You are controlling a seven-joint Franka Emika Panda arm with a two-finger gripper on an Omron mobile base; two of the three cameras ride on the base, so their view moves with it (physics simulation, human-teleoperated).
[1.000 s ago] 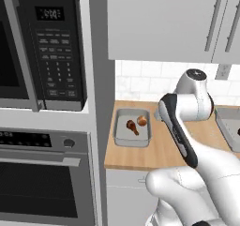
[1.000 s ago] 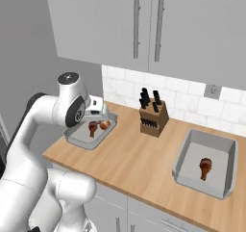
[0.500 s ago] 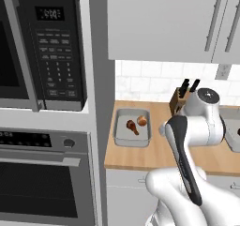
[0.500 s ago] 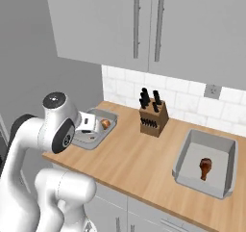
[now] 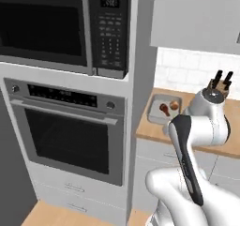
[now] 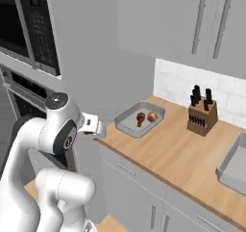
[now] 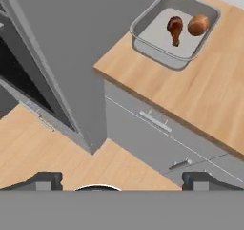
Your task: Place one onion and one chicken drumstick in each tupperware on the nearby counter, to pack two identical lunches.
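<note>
Pincer point(image 7: 121, 179) wide and empty, well apart from tupperware point(image 7: 143, 26) with 1 drumstick point(image 7: 175, 28), 1 onion point(image 7: 198, 25).

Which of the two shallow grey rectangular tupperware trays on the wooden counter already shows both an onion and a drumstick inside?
The grey tray at the counter's end nearest the oven: it holds the round orange-brown onion beside the dark reddish-brown chicken drumstick. The other tray, past the knife block, is cut off.

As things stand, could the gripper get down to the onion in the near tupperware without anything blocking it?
Probably yes. The gripper is open and empty, off the counter's edge. The onion lies uncovered in the tupperware, beside the chicken drumstick, with nothing above it.
</note>
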